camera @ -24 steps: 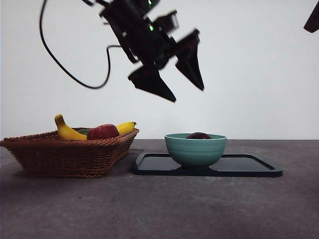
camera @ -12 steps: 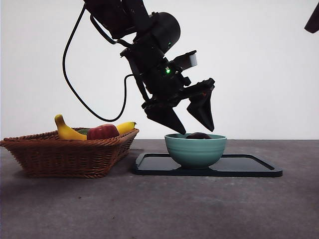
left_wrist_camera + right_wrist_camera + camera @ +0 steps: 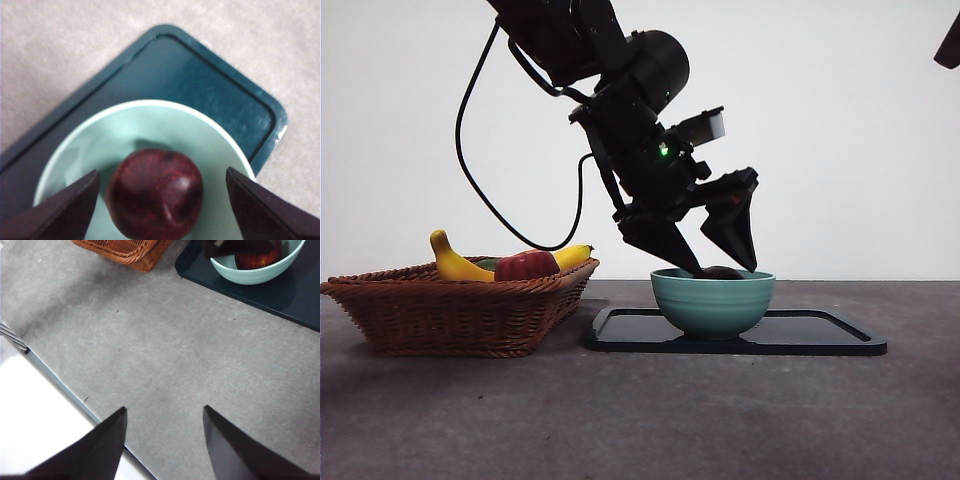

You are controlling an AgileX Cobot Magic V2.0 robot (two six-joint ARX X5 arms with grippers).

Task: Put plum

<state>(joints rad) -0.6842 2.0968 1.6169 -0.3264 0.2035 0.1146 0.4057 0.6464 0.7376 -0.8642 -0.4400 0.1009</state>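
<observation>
In bowl (image 3: 712, 300): plum (image 3: 155, 194); left gripper (image 3: 718, 266) lowered, fingers spread around it.

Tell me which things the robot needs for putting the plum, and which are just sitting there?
For the job:
plum, lying in the bowl
left gripper, open, jaws either side of the plum

Just sitting there:
tray under the bowl
basket with banana and apple
right gripper, waiting

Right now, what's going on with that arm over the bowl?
The left gripper hangs over the bowl, jaws open on either side of the plum, not touching it. The plum lies in the bowl, which stands on the tray. The basket of fruit sits beside it. The right gripper waits open over the table.
</observation>
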